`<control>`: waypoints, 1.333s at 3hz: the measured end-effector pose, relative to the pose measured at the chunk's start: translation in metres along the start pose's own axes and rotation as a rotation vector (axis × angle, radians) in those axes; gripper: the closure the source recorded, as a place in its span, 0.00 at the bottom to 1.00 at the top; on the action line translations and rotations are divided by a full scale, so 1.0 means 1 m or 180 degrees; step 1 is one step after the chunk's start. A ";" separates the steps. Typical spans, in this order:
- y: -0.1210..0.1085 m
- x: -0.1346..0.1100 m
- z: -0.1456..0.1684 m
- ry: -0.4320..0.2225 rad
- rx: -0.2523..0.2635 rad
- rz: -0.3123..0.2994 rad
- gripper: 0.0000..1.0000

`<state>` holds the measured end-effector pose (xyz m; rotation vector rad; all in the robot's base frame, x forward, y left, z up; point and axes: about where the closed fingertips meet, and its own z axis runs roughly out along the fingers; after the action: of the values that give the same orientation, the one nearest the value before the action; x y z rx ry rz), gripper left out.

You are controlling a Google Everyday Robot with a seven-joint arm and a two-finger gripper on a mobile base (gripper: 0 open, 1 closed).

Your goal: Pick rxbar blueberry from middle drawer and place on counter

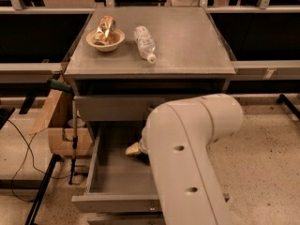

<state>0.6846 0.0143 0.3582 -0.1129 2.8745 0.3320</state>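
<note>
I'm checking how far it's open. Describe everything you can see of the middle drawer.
The middle drawer is a wide, shallow grey metal box, pulled well out beneath the shut upper drawer front. Its front panel is nearest the camera; its grey floor shows at left. The white arm hides its right half, and the claw sits inside it, near the floor.

Warm, rather dim light from overhead falls evenly on the counter (187, 41), well above the gripper (137, 149), which sits in the shaded middle drawer (112, 170) beside the pale arm (187, 139). The arm gleams softly on top, and black shadow lies under the counter's edge.
</note>
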 end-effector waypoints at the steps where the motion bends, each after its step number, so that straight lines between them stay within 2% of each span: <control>1: -0.011 -0.004 0.004 -0.0119 0.0270 0.0087 0.00; 2: -0.027 -0.006 0.003 -0.0209 0.0559 0.0250 0.00; 3: -0.035 -0.003 0.005 -0.0225 0.0701 0.0333 0.00; 4: -0.035 -0.003 0.007 -0.0223 0.0650 0.0303 0.00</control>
<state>0.6926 -0.0177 0.3444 0.0713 2.8294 0.0571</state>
